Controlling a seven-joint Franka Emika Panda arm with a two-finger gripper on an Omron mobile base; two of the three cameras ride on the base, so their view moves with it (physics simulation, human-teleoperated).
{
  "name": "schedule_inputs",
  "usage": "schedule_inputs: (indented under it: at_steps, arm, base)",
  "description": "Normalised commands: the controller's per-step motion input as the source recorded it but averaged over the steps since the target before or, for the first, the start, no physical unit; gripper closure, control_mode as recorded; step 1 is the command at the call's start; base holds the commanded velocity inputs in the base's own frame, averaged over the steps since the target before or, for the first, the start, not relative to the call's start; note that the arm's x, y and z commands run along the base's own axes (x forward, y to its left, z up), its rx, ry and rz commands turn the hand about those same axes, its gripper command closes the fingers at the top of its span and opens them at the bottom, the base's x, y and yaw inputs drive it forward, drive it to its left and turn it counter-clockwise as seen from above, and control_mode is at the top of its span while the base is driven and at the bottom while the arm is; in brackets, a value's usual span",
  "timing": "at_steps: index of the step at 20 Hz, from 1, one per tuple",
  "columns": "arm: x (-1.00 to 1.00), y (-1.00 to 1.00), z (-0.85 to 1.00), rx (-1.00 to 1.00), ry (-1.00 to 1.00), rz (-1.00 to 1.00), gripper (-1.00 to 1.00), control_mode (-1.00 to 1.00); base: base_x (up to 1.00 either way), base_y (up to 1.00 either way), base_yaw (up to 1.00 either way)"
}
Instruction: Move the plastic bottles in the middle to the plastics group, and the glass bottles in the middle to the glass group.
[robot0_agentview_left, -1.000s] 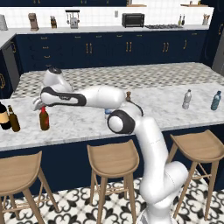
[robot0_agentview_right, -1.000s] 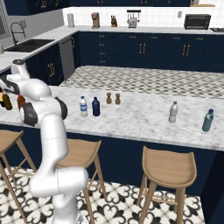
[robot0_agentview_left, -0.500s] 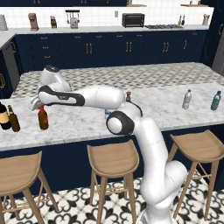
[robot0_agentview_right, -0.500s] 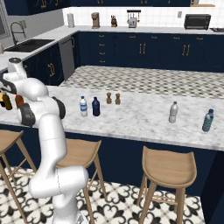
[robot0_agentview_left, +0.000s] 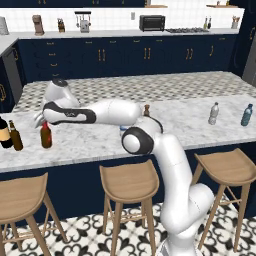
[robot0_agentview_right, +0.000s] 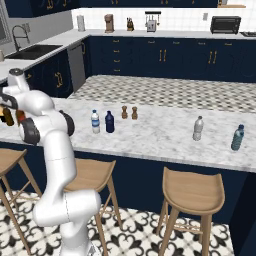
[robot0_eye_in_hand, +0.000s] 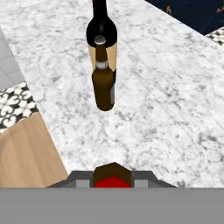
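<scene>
Placement of the slim reddish-brown glass bottle with a red cap was judged to be the step in hand: it was held upright by the gripper, fingers closed narrowly on its neck, at the left end of the white marble counter, near the slimmer amber-brown bottle and large dark wine bottle with a cream label. Next, lowering and release beside them would be called for, then a reach right for the clear water bottle with a blue label and dark navy narrow-necked bottle.

Red-capped bottle is held upright in gripper right of glass group.
</scene>
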Motion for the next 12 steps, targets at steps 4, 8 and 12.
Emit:
schedule_inputs:
  at_steps: [4,8,12]
  arm:
    - [0.0,0.25,0.0,0.0,0.0,0.04,1.0,-1.0]
    - [0.0,0.26,0.0,0.0,0.0,0.04,1.0,-1.0]
    - [0.0,0.16,0.0,0.0,0.0,0.02,1.0,-1.0]
  base:
    - [0.0,0.0,0.0]
    - [0.0,0.0,0.0]
    - [0.0,0.0,0.0]
